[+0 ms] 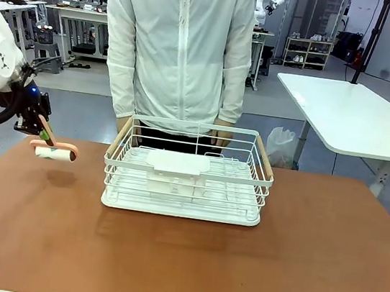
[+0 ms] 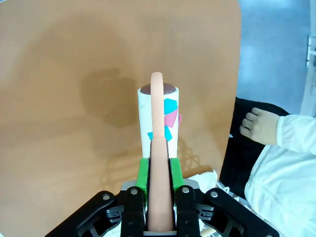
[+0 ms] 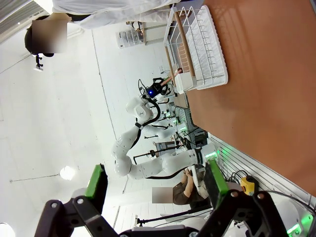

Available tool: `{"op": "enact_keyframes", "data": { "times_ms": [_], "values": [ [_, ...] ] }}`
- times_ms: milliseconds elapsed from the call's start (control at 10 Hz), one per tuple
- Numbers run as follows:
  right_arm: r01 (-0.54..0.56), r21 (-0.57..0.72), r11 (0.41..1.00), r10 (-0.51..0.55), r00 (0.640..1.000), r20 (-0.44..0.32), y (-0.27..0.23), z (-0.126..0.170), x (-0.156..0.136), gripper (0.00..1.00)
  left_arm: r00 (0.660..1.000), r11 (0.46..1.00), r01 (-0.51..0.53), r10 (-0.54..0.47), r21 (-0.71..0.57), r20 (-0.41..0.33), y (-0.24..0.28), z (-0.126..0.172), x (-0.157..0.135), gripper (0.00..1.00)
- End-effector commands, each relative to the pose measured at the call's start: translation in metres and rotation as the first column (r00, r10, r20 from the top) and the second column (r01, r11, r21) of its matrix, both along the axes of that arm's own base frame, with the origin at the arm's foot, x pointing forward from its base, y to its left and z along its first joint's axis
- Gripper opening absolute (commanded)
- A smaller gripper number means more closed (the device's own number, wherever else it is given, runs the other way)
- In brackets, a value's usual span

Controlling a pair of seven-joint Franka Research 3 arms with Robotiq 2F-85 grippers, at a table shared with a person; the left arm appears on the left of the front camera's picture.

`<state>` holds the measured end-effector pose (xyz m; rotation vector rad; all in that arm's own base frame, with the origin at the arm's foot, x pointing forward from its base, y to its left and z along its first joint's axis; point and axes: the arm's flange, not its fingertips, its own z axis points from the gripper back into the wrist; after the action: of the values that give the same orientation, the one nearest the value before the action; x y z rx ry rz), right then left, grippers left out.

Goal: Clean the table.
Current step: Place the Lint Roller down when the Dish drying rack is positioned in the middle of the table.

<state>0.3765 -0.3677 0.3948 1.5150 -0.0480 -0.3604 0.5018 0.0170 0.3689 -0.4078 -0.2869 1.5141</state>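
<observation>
The left gripper [image 2: 159, 170] is clamped on the peach handle of a lint roller [image 1: 55, 149], whose white roll [image 2: 158, 116] with pink and teal patches hangs just above the left part of the reddish-brown bench [image 1: 186, 261]. The right gripper [image 3: 155, 185] stands wide open, holding nothing, raised off the bench. A white wire basket [image 1: 188, 170] sits mid-bench toward the far edge. A person in a white jacket [image 1: 177, 42] stands behind it, one hand [image 2: 259, 126] near the bench edge.
</observation>
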Motion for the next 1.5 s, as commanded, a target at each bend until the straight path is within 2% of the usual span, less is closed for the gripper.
{"op": "enact_keyframes", "data": {
  "times_ms": [0, 100, 200, 900, 1000, 1100, 1200, 1300, 1400],
  "values": [
    [0.002, -0.009, 1.000, -0.002, 1.000, -0.013, 0.002, 0.003, -0.002, 1.00, 0.998, 0.999, -0.010, 0.012, -0.036, 0.054, 0.006, -0.006, 0.006, 0.21],
    [0.002, -0.009, 1.000, -0.002, 1.000, -0.013, 0.002, 0.003, -0.002, 1.00, 0.998, 0.999, -0.018, 0.020, -0.037, 0.056, 0.007, -0.012, 0.005, 0.21],
    [0.002, -0.009, 1.000, -0.002, 1.000, -0.013, 0.002, 0.003, -0.002, 1.00, 0.999, 0.999, -0.020, 0.021, -0.030, 0.027, 0.008, -0.018, 0.004, 0.21],
    [0.002, -0.009, 1.000, -0.002, 1.000, -0.013, 0.002, 0.003, -0.002, 1.00, 0.998, 1.000, 0.007, -0.007, -0.005, -0.055, 0.005, -0.033, -0.002, 0.21],
    [0.002, -0.009, 1.000, -0.002, 1.000, -0.013, 0.002, 0.003, -0.002, 1.00, 0.998, 1.000, 0.012, -0.012, -0.004, -0.063, 0.005, -0.033, -0.002, 0.42],
    [0.002, -0.009, 1.000, -0.002, 1.000, -0.013, 0.002, 0.003, -0.002, 1.00, 0.997, 1.000, 0.019, -0.020, -0.009, -0.072, 0.005, -0.030, -0.002, 0.57],
    [0.002, -0.009, 1.000, -0.002, 1.000, -0.013, 0.002, 0.003, -0.002, 1.00, 0.997, 1.000, 0.019, -0.020, -0.012, -0.073, 0.005, -0.027, -0.004, 0.78],
    [0.002, -0.009, 1.000, -0.002, 1.000, -0.013, 0.002, 0.003, -0.002, 1.00, 0.995, 1.000, 0.018, -0.021, -0.022, -0.100, 0.005, -0.021, -0.011, 0.93],
    [0.002, -0.009, 1.000, -0.002, 1.000, -0.013, 0.002, 0.003, -0.002, 1.00, 0.995, 1.000, 0.012, -0.011, 0.009, -0.102, 0.007, -0.014, -0.017, 1.00]
  ]
}}
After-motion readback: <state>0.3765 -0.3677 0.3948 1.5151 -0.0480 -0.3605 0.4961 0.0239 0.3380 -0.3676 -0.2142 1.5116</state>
